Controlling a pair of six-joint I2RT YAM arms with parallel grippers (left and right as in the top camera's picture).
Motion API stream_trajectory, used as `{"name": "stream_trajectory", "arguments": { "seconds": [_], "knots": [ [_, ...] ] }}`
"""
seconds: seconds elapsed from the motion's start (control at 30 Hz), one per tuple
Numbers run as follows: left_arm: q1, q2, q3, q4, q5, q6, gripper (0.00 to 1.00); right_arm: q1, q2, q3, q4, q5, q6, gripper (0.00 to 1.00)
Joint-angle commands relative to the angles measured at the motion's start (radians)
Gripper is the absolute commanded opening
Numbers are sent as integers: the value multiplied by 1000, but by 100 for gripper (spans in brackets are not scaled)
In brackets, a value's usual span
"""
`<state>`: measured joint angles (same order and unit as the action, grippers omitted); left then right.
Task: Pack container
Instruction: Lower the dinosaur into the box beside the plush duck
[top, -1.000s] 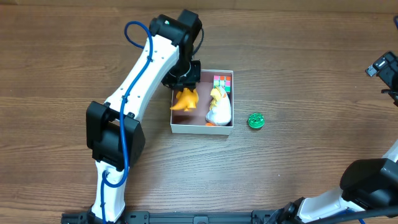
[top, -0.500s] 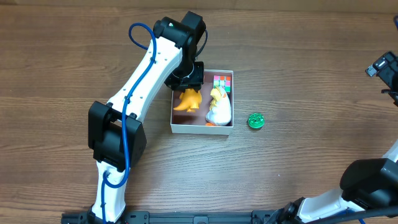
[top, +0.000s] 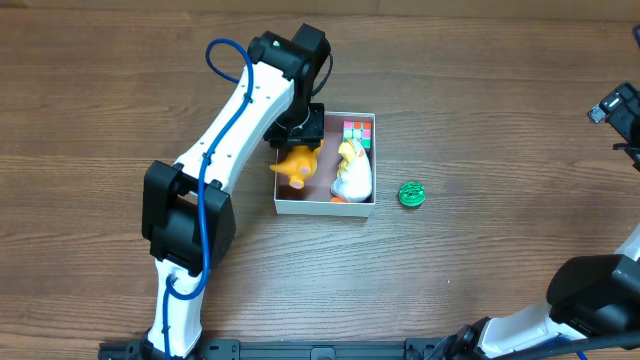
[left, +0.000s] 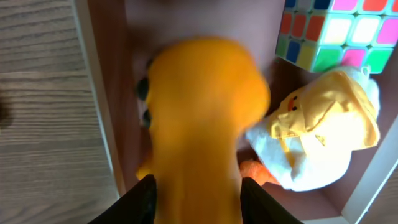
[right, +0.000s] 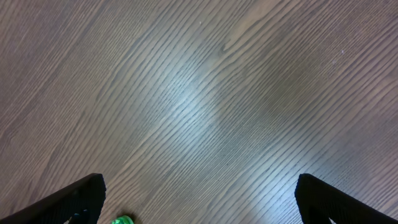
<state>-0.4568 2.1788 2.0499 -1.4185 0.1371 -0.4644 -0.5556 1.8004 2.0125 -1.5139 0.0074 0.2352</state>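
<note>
No words, numbers or brand names can be read in any of these views. The colour cube (left: 336, 31) shows only plain coloured squares, and the white walls of the container (top: 325, 208) have no writing on them. The small green round thing (top: 412, 194) on the table (top: 500, 280) may have a mark on top, but it is too small to tell.
</note>
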Motion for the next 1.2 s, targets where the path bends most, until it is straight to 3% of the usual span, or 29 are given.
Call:
{"name": "stream_trajectory", "arguments": {
  "seconds": [0.0, 0.27, 0.37, 0.5, 0.67, 0.73, 0.83, 0.87, 1.17],
  "knots": [
    [-2, -7, -13, 10, -13, 17, 46, -1, -5, 1, 2, 5, 4, 100],
    [-2, -7, -13, 36, -14, 23, 47, -1, -5, 1, 3, 5, 4, 100],
    [-2, -7, -13, 49, -14, 26, 53, -1, -5, 1, 3, 5, 4, 100],
    [-2, -7, -13, 74, -6, 89, 62, -1, -5, 1, 3, 5, 4, 100],
    [-2, -7, -13, 94, 90, 175, 63, -1, -5, 1, 2, 5, 4, 100],
    [-4, -7, -13, 109, 134, 207, 53, -1, -5, 1, 3, 5, 4, 100],
    [-12, -7, -13, 122, 133, 207, 25, -1, -5, 1, 3, 5, 4, 100],
    [-15, -7, -13, 126, 134, 207, 21, -1, -5, 1, 3, 5, 4, 100],
    [-54, 0, -13, 118, 128, 208, 15, -1, -5, 1, 3, 5, 4, 100]
  ]
}}
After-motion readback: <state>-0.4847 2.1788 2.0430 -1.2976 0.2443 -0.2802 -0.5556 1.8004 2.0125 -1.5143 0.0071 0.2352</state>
